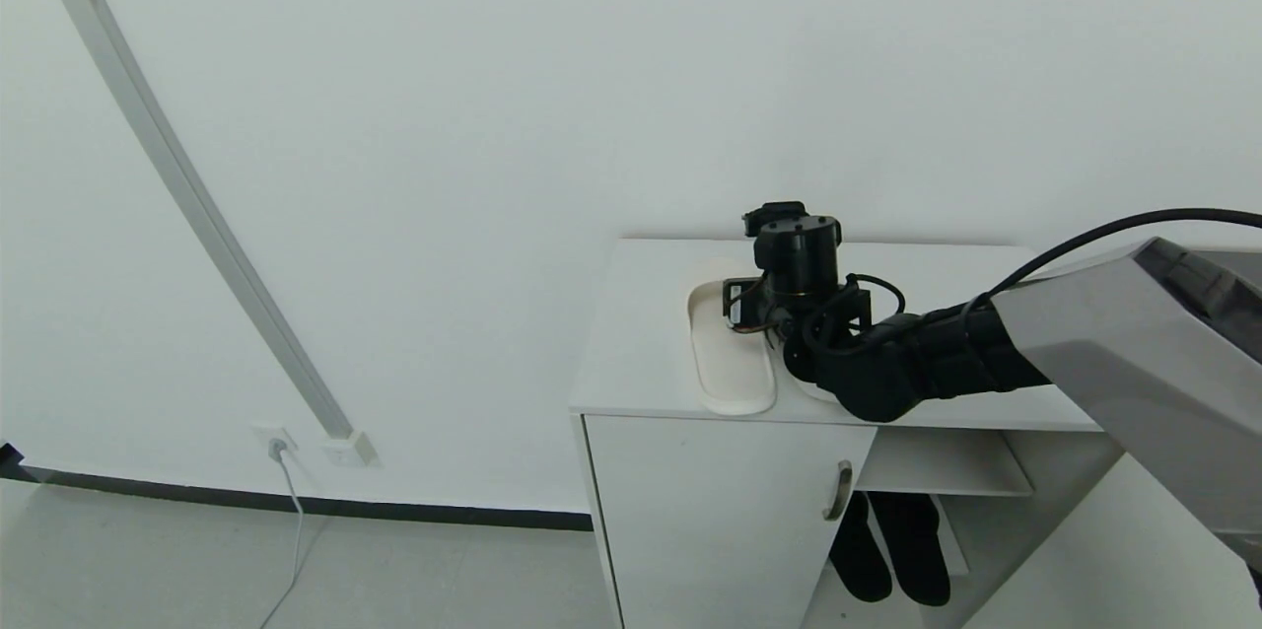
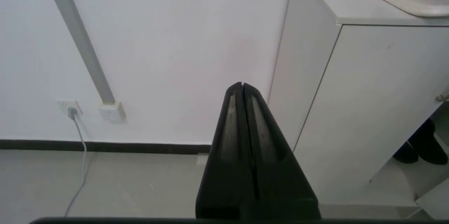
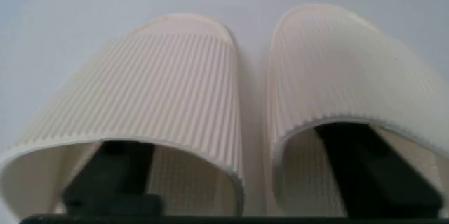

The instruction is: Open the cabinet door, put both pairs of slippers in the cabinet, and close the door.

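While the black slippers [image 1: 892, 540] already stand at the bottom of the cabinet's [image 1: 710, 501] open compartment [image 1: 976, 521], I am on the second pair. The cream slippers [image 1: 732, 353] lie side by side on the cabinet's top surface [image 1: 641, 353], near its front edge. My right pincer [image 1: 779, 318] is spread over them, its fingers [image 3: 105, 175] tucked one under each strap, not yet squeezing. My left pincer [image 2: 243, 112], pressed together and empty, hangs low off the cabinet's left side. Next, I judge, I must close on the slippers' two inner walls, lift both together, lower them into the opening, then shut the door.
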Tool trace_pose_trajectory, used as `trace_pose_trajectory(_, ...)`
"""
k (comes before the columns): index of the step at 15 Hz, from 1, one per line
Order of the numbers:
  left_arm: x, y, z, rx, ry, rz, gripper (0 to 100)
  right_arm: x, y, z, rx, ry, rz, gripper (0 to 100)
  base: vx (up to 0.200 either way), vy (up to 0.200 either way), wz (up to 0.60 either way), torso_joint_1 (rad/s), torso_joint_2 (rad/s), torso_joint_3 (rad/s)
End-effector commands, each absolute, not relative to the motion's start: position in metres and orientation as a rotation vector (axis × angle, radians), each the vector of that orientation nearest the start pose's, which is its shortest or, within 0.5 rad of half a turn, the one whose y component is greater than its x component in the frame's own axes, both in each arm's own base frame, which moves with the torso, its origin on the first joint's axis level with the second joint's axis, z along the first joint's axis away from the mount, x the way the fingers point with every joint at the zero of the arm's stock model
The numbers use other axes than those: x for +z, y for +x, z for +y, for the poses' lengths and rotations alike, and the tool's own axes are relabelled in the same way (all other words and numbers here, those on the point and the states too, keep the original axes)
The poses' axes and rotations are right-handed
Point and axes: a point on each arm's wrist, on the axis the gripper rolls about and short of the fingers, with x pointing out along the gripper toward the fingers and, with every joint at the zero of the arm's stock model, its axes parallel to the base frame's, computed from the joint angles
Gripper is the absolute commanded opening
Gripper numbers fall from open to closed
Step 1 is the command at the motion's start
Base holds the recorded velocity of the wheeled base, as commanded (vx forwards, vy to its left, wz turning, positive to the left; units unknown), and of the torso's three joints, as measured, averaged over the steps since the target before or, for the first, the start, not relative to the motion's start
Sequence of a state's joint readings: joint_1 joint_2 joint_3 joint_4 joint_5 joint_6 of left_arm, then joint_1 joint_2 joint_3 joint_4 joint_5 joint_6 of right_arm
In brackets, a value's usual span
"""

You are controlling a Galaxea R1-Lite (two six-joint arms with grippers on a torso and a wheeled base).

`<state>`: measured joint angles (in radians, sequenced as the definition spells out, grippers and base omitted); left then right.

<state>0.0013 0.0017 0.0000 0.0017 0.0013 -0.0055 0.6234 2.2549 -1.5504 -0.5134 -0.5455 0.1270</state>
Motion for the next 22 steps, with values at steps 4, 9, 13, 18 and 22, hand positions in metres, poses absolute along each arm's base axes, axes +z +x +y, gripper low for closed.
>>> trace_pose_trajectory(4, 0.075, -0.023, 0.000, 0.003, -0.006, 0.005, 0, 0.158, 0.391, 0.263, 0.069, 0.023, 0.162, 0, 0.000, 0.000, 0.00, 0.000, 0.00, 0.000)
trace_pose_trajectory(9, 0.075, -0.023, 0.000, 0.003, -0.006, 0.005, 0, 0.179, 0.366, 0.267, 0.114, 0.033, 0.145, 0, 0.000, 0.000, 0.00, 0.000, 0.00, 0.000)
trace_pose_trajectory(13, 0.075, -0.023, 0.000, 0.003, -0.005, 0.005, 0, 0.192, 0.323, 0.259, 0.276, 0.027, 0.156, 0, 0.000, 0.000, 0.00, 0.000, 0.00, 0.000)
trace_pose_trajectory(18, 0.075, -0.023, 0.000, 0.003, -0.003, 0.005, 0, 0.188, 0.274, 0.225, 0.414, -0.018, 0.180, 0, 0.000, 0.000, 0.00, 0.000, 0.00, 0.000)
trace_pose_trajectory(22, 0.075, -0.023, 0.000, 0.003, -0.003, 0.005, 0, 0.187, 0.230, 0.201, 0.594, -0.022, 0.228, 0, 0.000, 0.000, 0.00, 0.000, 0.00, 0.000)
